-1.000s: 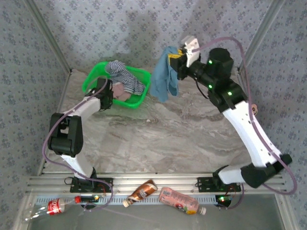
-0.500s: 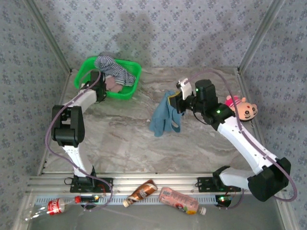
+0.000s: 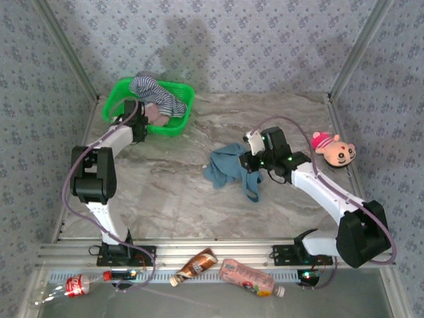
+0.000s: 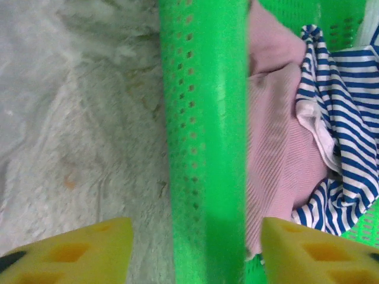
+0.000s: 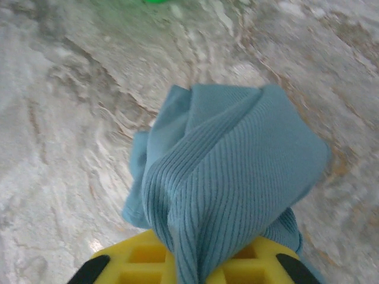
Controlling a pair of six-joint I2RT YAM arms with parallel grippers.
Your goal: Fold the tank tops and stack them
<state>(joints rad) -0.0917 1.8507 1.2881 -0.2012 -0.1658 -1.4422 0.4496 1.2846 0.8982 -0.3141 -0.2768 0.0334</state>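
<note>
A teal top (image 3: 228,169) on the table (image 3: 165,199), others in the green basket (image 3: 175,130).
Right gripper (image 3: 250,159) clenches the crumpled teal top; left gripper (image 4: 196,232) gapes astride the basket rim — striped top (image 4: 349,136) and pink top (image 4: 278,160) heaped inside.

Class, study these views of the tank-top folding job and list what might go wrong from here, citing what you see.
1. The right tool pinches the teal top in a bunched wad; let go like this, it would likely land crumpled, not flat for folding.
2. The left tool stands open astride the green basket wall; closing there may grab the basket, not the pink top, and drag it.
</note>
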